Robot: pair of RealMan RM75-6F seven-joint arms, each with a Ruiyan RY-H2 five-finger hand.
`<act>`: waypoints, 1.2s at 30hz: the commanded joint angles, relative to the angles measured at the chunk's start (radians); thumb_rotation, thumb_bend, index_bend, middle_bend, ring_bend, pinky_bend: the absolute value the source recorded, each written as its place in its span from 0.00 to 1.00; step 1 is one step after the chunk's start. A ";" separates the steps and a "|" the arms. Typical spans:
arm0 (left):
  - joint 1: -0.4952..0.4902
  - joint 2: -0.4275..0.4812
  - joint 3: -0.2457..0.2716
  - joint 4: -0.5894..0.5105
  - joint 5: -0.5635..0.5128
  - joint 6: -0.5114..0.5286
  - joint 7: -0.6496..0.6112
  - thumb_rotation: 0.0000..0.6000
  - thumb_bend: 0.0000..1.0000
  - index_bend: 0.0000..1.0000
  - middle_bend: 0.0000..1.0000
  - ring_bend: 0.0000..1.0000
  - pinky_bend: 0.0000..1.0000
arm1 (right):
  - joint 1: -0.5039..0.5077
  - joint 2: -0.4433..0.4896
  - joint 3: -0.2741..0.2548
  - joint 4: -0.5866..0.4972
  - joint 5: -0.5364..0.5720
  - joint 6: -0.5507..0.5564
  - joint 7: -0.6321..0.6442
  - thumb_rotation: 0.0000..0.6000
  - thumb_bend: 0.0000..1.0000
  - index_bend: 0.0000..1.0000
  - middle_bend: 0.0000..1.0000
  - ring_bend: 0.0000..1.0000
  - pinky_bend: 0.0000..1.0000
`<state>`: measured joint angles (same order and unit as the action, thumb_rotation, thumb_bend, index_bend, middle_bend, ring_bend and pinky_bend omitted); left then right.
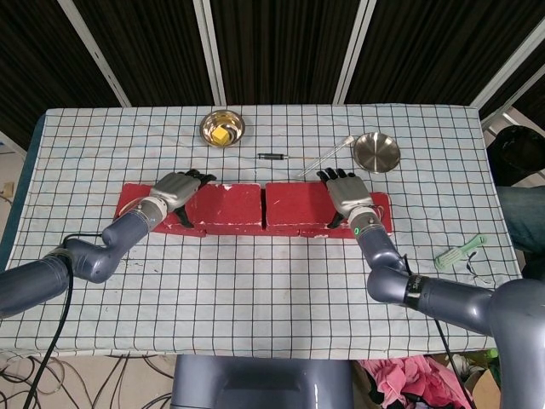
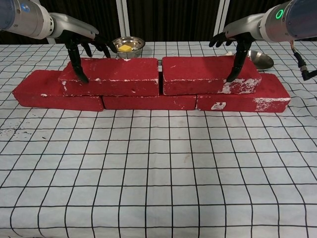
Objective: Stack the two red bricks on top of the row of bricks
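Both red bricks are sitting on the row [image 2: 148, 102] at mid-frame, nearly end to end with a thin gap between them. Your left hand [image 1: 177, 192] is open around the left brick [image 2: 111, 76] at its outer end, thumb down the front face, other fingers over the back edge. Your right hand [image 1: 348, 194] is open around the right brick [image 2: 208, 74] the same way near its outer end. You are risking a drag: if you pull either hand away sideways, the thumb could scrape the brick off line or tip it forward off the row. The right brick's chipped front corner looks crumbly, so it may shed grit.
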<state>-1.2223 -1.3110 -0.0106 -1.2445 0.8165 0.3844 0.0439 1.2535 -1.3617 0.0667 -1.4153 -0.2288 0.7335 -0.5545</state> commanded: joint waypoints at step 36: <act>0.193 0.281 0.250 -0.511 -0.191 0.547 0.449 1.00 0.08 0.14 0.11 0.00 0.07 | -0.051 0.076 0.017 -0.125 0.007 0.083 0.005 1.00 0.00 0.00 0.00 0.00 0.11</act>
<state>-1.0445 -1.0105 0.2402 -1.7783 0.6193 0.9492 0.4944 1.2042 -1.2855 0.0844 -1.5410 -0.2220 0.8175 -0.5498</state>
